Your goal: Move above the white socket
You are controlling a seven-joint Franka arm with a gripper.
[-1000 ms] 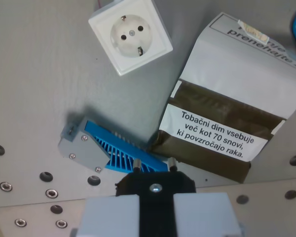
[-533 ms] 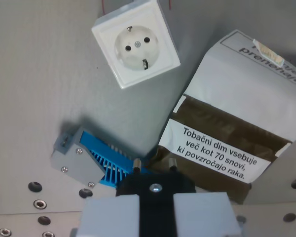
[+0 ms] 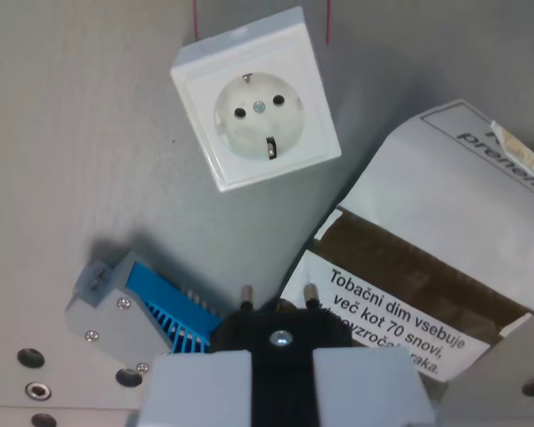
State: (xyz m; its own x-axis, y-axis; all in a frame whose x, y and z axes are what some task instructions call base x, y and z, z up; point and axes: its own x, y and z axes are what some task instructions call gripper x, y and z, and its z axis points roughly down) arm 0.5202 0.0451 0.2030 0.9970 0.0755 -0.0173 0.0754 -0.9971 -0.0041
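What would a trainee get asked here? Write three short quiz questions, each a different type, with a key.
1. True or false: the white socket lies flat beneath the cigarette pack.
2. Which thing shows blue fins? A) the socket B) the grey part C) the pack
3. Fill in: the gripper holds a black ____ with two pins.

Key: 1 false; 2 B; 3 plug.
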